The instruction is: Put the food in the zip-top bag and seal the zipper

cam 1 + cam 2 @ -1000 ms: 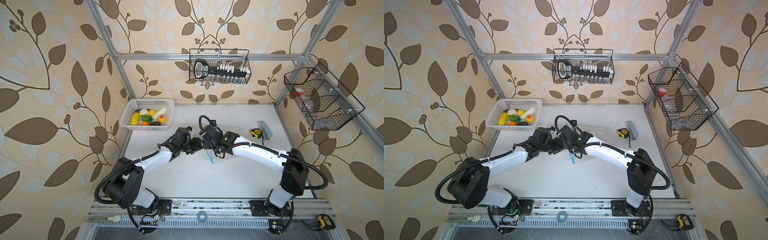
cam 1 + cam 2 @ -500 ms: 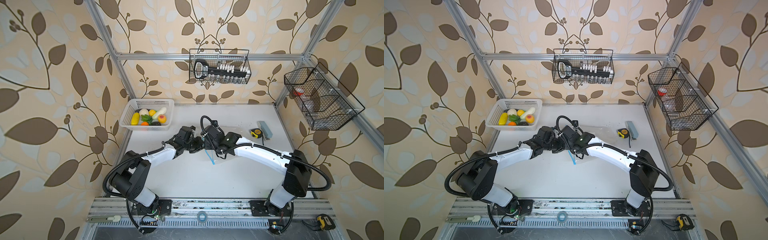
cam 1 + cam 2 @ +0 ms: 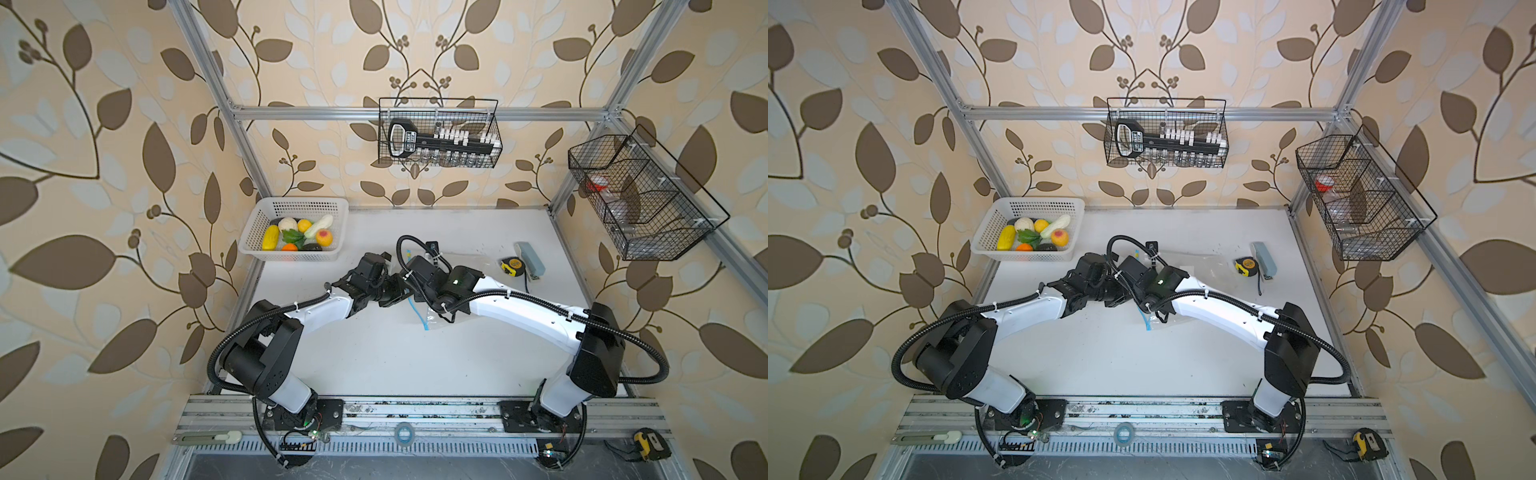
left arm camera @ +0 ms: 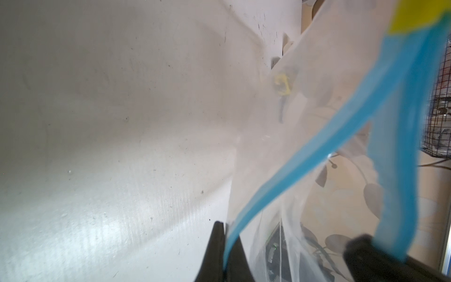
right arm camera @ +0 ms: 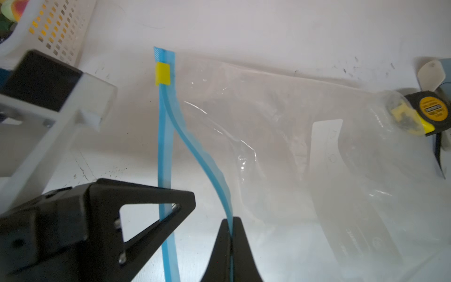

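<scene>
Leaf-patterned walls (image 3: 104,208); scuffed white tabletop (image 3: 395,365) under clear zip-top bag (image 5: 280,146).

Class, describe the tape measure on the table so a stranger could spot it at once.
On the white table, look right, below the black wire basket on that wall. The tape measure lies there beside a grey-blue block. The other tape measure sits off the table, by the front rail.

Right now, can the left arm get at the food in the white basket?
Probably, for reach: the white basket holding the food stands open-topped on the left, nothing between. But the left gripper is shut on the zipper and would have to let go first.
</scene>
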Controlling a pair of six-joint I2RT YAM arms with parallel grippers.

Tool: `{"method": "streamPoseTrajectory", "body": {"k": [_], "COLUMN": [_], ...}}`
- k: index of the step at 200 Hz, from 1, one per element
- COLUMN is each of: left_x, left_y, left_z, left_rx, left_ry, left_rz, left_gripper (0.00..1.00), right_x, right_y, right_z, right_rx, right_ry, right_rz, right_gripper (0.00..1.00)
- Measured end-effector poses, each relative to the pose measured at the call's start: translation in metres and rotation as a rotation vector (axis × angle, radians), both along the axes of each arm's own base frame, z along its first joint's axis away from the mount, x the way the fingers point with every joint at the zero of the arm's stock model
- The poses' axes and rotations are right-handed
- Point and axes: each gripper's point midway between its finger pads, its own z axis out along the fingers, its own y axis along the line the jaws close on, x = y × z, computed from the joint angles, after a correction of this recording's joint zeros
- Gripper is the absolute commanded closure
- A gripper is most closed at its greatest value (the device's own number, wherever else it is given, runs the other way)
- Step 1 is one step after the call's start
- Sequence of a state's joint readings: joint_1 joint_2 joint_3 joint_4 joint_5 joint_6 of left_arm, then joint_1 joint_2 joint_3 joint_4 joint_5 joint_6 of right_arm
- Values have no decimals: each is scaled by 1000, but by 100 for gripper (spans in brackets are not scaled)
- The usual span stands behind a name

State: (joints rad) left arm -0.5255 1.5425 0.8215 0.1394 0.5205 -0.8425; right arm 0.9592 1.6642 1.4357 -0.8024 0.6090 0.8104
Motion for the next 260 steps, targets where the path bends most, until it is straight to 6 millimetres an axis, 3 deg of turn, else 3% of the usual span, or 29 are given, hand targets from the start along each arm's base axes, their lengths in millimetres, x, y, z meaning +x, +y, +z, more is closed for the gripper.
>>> {"method": "streamPoseTrajectory", "body": {"k": [50, 157, 220, 260], "left_x": [-6, -31, -31, -27], "left_y": [-9, -42, -45, -41], "left_z": [3, 5, -44, -50], "left_rx": [-8, -36, 17, 50], "left_ry": [-12, -29, 58, 53], "left_rz": [-27, -136, -143, -122], "left_gripper": [100, 100, 100, 95], "right_x": [-13, -38, -38, -33], "right_y": [-2, -38, -41, -41], "right_z": [21, 41, 31, 15], "right_rx": [-86, -152, -172, -215], "right_ry": [-58, -63, -53, -43], "right_rz": [10, -49, -71, -83], "right_gripper": [100, 100, 100, 100]}}
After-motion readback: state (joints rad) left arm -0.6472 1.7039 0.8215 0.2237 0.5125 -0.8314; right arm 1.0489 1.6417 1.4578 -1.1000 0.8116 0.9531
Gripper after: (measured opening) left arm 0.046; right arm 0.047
